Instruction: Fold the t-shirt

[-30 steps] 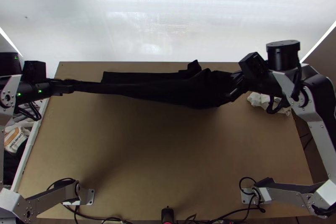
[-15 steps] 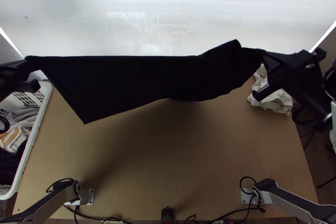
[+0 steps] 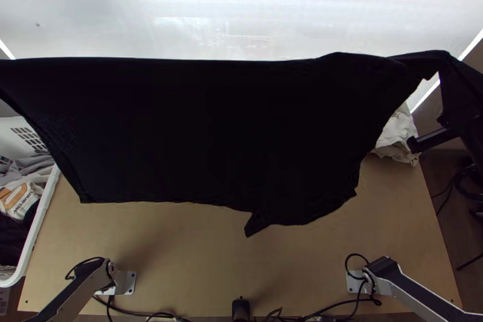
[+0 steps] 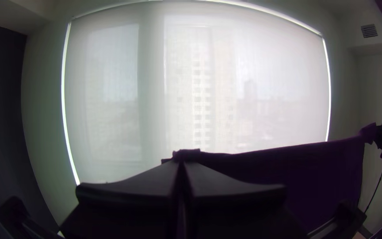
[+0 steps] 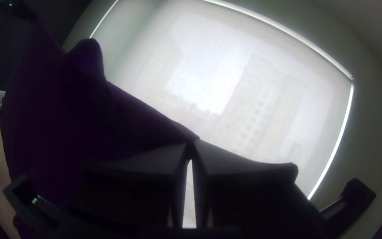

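Observation:
The black t-shirt point(image 3: 217, 128) hangs in the air, stretched wide between the arms, its lower edge uneven and a small pointed flap dangling near the middle. In the top view my right gripper point(image 3: 460, 101) is at the right edge, by the shirt's upper right end. My right gripper point(image 5: 192, 145) is shut on a piece of the shirt point(image 5: 67, 124) in its wrist view. My left gripper point(image 4: 184, 158) is shut on the opposite upper end, and from there the cloth point(image 4: 323, 172) runs across to the right arm's gripper.
A white basket point(image 3: 37, 225) holding clothes stands at the table's left side. Whitish cloth point(image 3: 397, 138) lies bunched at the right, partly behind the shirt. The wooden table point(image 3: 199, 261) shows below the shirt, with cables and a small black device point(image 3: 241, 309) along its near edge.
Both arms have moved outward, raising and spreading the shirt from a narrow bunched strip into a broad hanging sheet. Its lower edge now comes farther down the top view.

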Available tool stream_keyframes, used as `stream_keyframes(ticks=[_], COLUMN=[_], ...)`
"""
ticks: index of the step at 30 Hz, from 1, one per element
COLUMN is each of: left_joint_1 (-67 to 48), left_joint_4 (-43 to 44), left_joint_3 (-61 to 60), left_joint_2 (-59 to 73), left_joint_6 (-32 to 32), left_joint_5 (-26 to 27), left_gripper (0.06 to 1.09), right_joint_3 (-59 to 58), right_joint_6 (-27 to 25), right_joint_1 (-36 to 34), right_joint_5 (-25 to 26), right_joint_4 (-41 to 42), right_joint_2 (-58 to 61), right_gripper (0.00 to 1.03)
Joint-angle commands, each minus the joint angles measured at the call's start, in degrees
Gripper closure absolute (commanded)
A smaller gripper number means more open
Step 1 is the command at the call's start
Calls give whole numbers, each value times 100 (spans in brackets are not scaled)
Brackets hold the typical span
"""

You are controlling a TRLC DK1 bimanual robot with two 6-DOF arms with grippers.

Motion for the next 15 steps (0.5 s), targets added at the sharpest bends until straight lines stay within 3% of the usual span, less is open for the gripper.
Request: stream_keyframes(ticks=[1, 5, 10, 15], left_joint_1=[86, -143, -653, -872], left_joint_4=[-208, -454, -419, 346], left_joint_3=[-227, -1281, -3145, -4533], left_joint_2=[-105, -167, -290, -255], left_joint_6=[-163, -119, 109, 224], left_joint_5=[252, 542, 542, 534], left_gripper=[105, 105, 105, 105], right_joint_3=[-206, -645, -1726, -2684], right_joint_6=[82, 258, 319, 337], right_joint_1=[14, -4, -4, 5], right_joint_5=[34, 87, 96, 96], right_joint_4=[-177, -388, -274, 412], right_joint_2=[-280, -306, -306, -69], right_gripper=[100, 100, 100, 100])
